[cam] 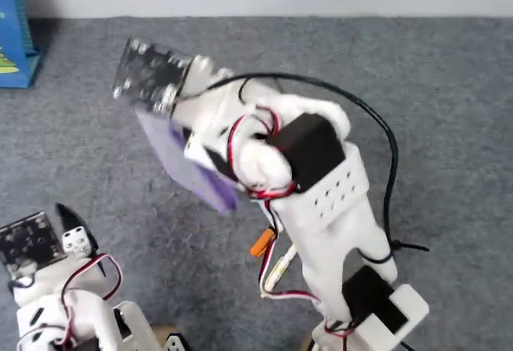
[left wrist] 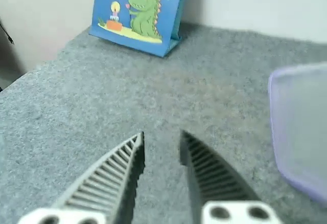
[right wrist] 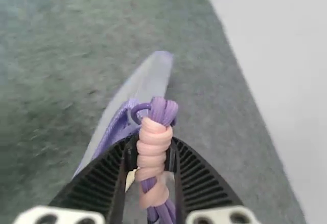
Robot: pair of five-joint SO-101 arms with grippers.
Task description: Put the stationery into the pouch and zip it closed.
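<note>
A translucent purple pouch hangs tilted above the grey carpet, under the big white arm in the middle of the high view. My right gripper is shut on a pink and purple coiled cord fixed to the pouch, which trails away beyond the fingers. My left gripper is low at the near left, open with nothing between its ribbed fingers. One edge of the pouch lies off to its side. An orange marker and a pale pen lie loose on the carpet beside the right arm.
A blue gift bag with a green dinosaur stands against the pale wall at the far left. Grey carpet covers the whole table. The right arm's base and cables occupy the near middle.
</note>
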